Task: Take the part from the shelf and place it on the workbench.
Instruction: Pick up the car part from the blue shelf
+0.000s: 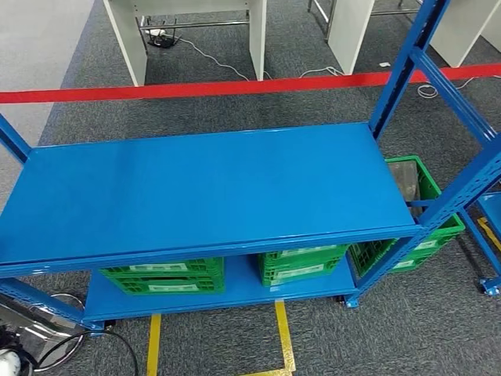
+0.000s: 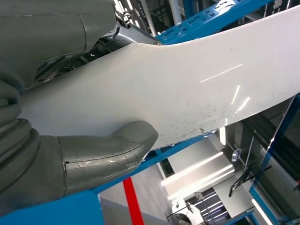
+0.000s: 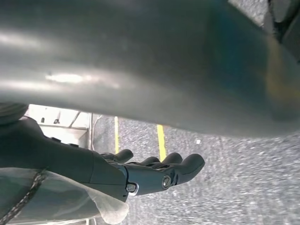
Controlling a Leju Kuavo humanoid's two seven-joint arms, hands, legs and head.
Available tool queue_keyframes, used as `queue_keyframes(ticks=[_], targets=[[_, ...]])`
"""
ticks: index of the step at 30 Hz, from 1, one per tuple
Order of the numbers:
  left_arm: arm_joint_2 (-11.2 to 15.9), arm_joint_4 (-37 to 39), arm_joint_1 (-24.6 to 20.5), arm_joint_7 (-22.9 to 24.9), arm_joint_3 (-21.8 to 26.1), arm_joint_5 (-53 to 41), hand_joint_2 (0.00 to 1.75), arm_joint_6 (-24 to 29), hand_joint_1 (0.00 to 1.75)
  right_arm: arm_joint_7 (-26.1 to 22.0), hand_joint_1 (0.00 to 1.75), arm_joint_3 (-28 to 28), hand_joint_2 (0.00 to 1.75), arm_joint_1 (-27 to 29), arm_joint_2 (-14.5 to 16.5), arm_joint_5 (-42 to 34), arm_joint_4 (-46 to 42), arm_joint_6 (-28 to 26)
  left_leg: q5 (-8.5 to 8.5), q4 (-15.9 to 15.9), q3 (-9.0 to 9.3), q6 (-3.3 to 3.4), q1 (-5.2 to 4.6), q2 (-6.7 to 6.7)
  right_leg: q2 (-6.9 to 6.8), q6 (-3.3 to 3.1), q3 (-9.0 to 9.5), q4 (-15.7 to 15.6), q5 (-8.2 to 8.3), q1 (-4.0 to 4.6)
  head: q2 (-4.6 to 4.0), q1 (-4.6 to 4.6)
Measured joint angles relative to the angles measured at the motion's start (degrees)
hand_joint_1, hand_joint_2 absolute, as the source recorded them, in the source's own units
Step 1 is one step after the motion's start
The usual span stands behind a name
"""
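Note:
A long white curved part [image 2: 183, 89] runs across the left wrist view. My left hand [image 2: 71, 117] grips it at one end, with the thick grey thumb [image 2: 116, 147] pressed on one face and the fingers over the other. Blue shelf beams [image 2: 208, 18] lie behind it. In the right wrist view my right hand [image 3: 155, 173] hangs over the carpet with its dark fingers stretched out and nothing in them. A broad blurred grey surface [image 3: 141, 61] crosses close to that camera, apart from the fingers; I cannot tell what it is. The blue shelf board [image 1: 207, 192] in the head view is bare.
Green crates [image 1: 165, 276] [image 1: 301, 262] stand on the lower shelf, and another [image 1: 413, 211] sits at its right end. Blue uprights [image 1: 408, 66] rise on the right. A red tape line [image 1: 236, 86] runs behind the shelf. Yellow floor marks [image 1: 283, 333] lie in front of it.

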Motion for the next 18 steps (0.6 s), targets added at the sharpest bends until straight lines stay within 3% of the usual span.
queue_keyframes(ticks=[2, 3, 5, 6, 8, 9, 10, 12, 13, 14, 15, 16, 18], targets=[[0.02, -0.01, -0.02, 0.14, 0.06, 0.14, 1.75, 0.0, 1.75, 0.0, 0.0, -0.04, 0.0, -0.08, -0.01, 0.01, 0.01, -0.02, 1.0, 0.66, -1.8, -0.41, 0.05, 0.01, -0.03, 0.01, 4.62, -5.06, 3.45, -0.09, 0.0, 0.01], [0.05, -0.01, -0.03, 0.24, 0.1, 0.23, 1.75, -0.01, 1.75, 0.03, 0.0, -0.05, 0.0, -0.19, -0.02, 0.01, 0.01, -0.04, 1.38, 1.11, -2.56, -0.68, -0.02, 0.02, -0.04, -0.09, 7.86, -9.33, 3.92, -0.06, 0.0, 0.02], [0.19, -0.02, -0.1, 0.4, 0.17, 0.36, 1.75, -0.04, 1.75, 0.07, 0.0, -0.05, 0.0, -0.45, -0.02, 0.02, 0.01, -0.09, 2.13, 1.79, -3.4, -1.31, -0.15, 0.07, 0.02, -0.51, 12.1, -15.91, 2.72, 0.03, 0.0, -0.07], [0.27, -0.02, -0.13, 0.43, 0.18, 0.38, 1.75, -0.08, 1.75, 0.04, 0.0, -0.05, 0.0, -0.52, -0.02, 0.02, 0.01, -0.14, 2.56, 1.88, -3.57, -1.64, -0.16, 0.11, 0.08, -0.79, 12.66, -17.23, 2.11, 0.16, 0.0, -0.1], [0.42, -0.02, -0.1, 0.46, 0.18, 0.41, 1.75, -0.15, 1.75, -0.05, 0.0, -0.06, 0.0, -0.43, -0.02, 0.01, 0.02, -0.23, 3.07, 1.95, -3.79, -2.33, 0.05, 0.08, -0.03, -1.61, 11.67, -17.37, 2.65, 0.19, 0.0, -0.08], [0.49, -0.02, -0.04, 0.48, 0.2, 0.44, 1.75, -0.17, 1.75, -0.08, 0.0, -0.07, 0.0, -0.38, -0.02, 0.01, 0.03, -0.28, 2.06, 2.56, -4.08, -2.66, 0.15, 0.01, -0.15, -2.08, 11.18, -17.33, 3.22, 0.17, 0.0, -0.13], [0.57, -0.02, 0.04, 0.52, 0.25, 0.48, 1.75, -0.18, 1.75, -0.08, 0.0, -0.08, 0.0, -0.35, -0.02, 0.0, 0.04, -0.31, -0.12, 4.19, -4.54, -2.95, 0.22, -0.07, -0.32, -2.5, 10.54, -17.37, 3.9, 0.08, 0.0, -0.21], [0.77, -0.02, 0.15, 0.62, 0.32, 0.54, 1.75, -0.18, 1.75, -0.03, 0.0, -0.09, 0.0, -0.36, -0.02, -0.02, 0.05, -0.37, -6.37, 10.75, -5.84, -3.42, 0.31, -0.15, -0.52, -2.93, 9.1, -17.28, 5.28, 0.1, 0.0, -0.4], [0.83, -0.02, 0.21, 0.68, 0.35, 0.55, 1.75, -0.16, 1.75, -0.02, 0.0, -0.09, 0.0, -0.35, -0.02, -0.04, 0.05, -0.4, -8.6, 14.5, -6.3, -3.56, 0.33, -0.15, -0.58, -2.99, 8.33, -17.18, 5.99, 0.15, 0.0, -0.44], [0.87, -0.02, 0.28, 0.74, 0.38, 0.56, 1.75, -0.15, 1.75, 0.0, 0.0, -0.09, 0.0, -0.32, -0.02, -0.07, 0.05, -0.42, -9.43, 17.23, -6.29, -3.62, 0.34, -0.15, -0.6, -2.98, 7.48, -17.01, 6.68, 0.21, 0.0, -0.44], [0.88, -0.02, 0.36, 0.78, 0.41, 0.57, 1.75, -0.12, 1.75, 0.01, 0.0, -0.09, 0.0, -0.31, -0.02, -0.09, 0.05, -0.43, -8.91, 18.01, -5.42, -3.56, 0.34, -0.15, -0.61, -2.94, 6.6, -16.79, 7.33, 0.26, 0.0, -0.44], [0.89, -0.03, 0.41, 0.81, 0.44, 0.57, 1.75, -0.09, 1.75, 0.01, 0.0, -0.09, 0.0, -0.3, -0.02, -0.1, 0.05, -0.44, -7.55, 16.42, -3.54, -3.39, 0.33, -0.16, -0.61, -2.88, 5.61, -16.54, 7.91, 0.3, 0.0, -0.44], [0.9, -0.09, 0.45, 0.83, 0.46, 0.58, 1.75, -0.05, 1.75, 0.02, 0.0, -0.09, 0.0, -0.33, -0.01, -0.16, 0.05, -0.44, -5.49, 8.47, 2.24, -2.74, 0.21, -0.26, -0.55, -2.61, 4.06, -16.08, 8.9, 0.42, 0.0, -0.44]])
